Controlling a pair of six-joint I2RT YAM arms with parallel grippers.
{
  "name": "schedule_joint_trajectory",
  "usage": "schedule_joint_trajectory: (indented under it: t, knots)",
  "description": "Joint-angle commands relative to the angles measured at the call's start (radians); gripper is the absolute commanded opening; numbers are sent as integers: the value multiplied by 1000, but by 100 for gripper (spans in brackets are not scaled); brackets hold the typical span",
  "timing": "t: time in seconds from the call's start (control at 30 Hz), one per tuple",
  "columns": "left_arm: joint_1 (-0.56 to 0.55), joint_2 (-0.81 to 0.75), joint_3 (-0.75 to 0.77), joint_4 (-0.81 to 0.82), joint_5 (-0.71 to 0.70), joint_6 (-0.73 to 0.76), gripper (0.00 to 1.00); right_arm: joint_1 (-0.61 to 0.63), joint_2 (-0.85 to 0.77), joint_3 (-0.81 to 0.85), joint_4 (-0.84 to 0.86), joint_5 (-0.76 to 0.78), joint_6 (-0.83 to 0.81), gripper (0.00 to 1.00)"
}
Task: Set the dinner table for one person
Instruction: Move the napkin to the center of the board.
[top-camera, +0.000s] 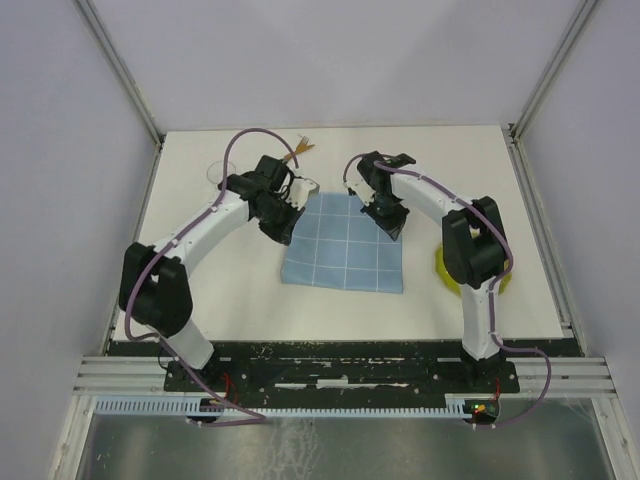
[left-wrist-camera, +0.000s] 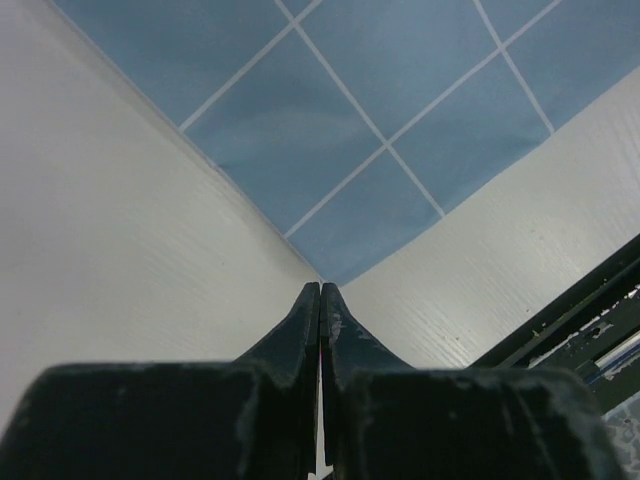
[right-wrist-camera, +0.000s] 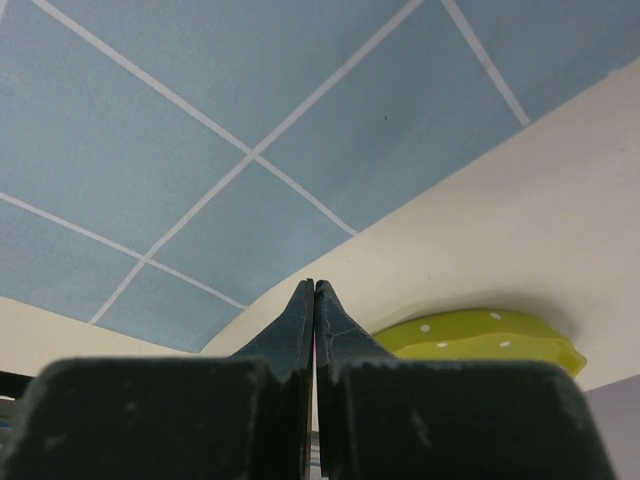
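**Both claws closed near the cloth's corners**

The table (top-camera: 250, 310) runs bare and off-white beneath both claws. On it the blue gridded cloth (top-camera: 345, 250) spreads out ahead of each claw, slightly skewed. My left claw (left-wrist-camera: 320, 290) is fully closed, tips well above the table near a cloth corner, holding nothing. My right claw (right-wrist-camera: 313, 288) is fully closed at the cloth's edge; I can't confirm a hold. A green dotted plate (right-wrist-camera: 480, 335) sits just right of it. My read: leave the cloth as it lies.
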Motion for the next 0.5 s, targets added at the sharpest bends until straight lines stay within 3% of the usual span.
schedule_joint_trajectory:
  t: [0.0, 0.27, 0.47]
  knots:
    - [-20, 81, 48, 112, 8, -34, 3, 5, 45, 85, -32, -36, -3, 1]
    - [-30, 217, 35, 167, -51, -44, 3, 4, 103, 136, -46, -40, 5, 2]
    - [-31, 225, -25, 154, -55, -64, 3, 4, 123, 143, -47, -40, 7, 1]
